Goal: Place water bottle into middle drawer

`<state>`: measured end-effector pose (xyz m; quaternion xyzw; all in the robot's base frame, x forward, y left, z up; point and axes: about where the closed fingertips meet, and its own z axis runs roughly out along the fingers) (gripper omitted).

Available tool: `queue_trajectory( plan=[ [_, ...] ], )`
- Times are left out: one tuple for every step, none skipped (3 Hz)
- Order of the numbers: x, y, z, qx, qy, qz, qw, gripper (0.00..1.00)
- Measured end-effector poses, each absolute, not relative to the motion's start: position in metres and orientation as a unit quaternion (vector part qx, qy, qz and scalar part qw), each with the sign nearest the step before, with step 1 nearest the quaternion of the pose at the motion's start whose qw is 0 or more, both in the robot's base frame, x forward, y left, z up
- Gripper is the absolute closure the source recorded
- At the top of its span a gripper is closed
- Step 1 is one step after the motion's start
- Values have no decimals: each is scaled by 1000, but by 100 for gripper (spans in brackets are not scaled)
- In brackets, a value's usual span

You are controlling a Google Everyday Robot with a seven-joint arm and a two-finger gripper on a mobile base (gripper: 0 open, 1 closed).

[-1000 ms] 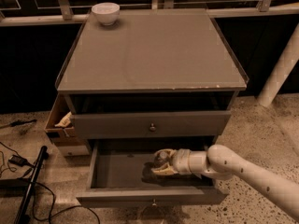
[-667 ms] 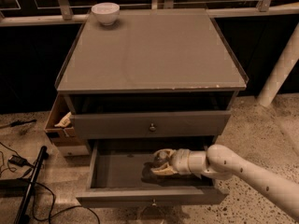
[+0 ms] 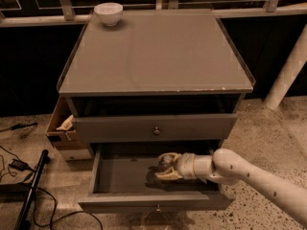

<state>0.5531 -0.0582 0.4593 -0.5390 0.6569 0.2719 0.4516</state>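
On the speckled floor at far left lie black cables (image 3: 14,164) and a black pole (image 3: 29,193). Just right of them, tucked against the cabinet's left side, stands an open cardboard box (image 3: 56,128) with a pale crumpled thing (image 3: 64,123) in it; what that thing is cannot be told.

A grey cabinet (image 3: 153,92) fills the middle of the view. Its flat tabletop (image 3: 158,51) carries a white bowl (image 3: 108,12) at the back left corner, upright; its contents are hidden from this angle.

Below the tabletop, the uppermost drawer (image 3: 153,127) is pulled out a little and has a small round knob (image 3: 156,131) at the middle of its front; its inside is dark.

Beneath it, the middle drawer (image 3: 120,174) is pulled well out, showing a flat grey floor and low sides. The left part of the floor is bare.

Right of centre inside this drawer sits the end effector (image 3: 159,167), low over the drawer floor and pointing left. At its tip is a small, rounded, see-through shape, the water bottle (image 3: 166,163), lying inside the middle drawer. The bottle is in the end effector's grasp area, but whether the end effector is clamped on it or loosened cannot be told.

The pale arm (image 3: 249,176) reaches in from the lower right, passing over the drawer's right side.

At far right a white pillar (image 3: 288,71) leans up from the floor.
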Motion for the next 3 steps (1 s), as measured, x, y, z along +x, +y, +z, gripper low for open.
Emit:
queue_trajectory(
  plan=[
    [553, -58, 459, -539, 657, 272, 452, 11],
    [553, -58, 459, -539, 657, 272, 452, 0],
    [553, -58, 459, -539, 657, 272, 452, 0]
  ],
)
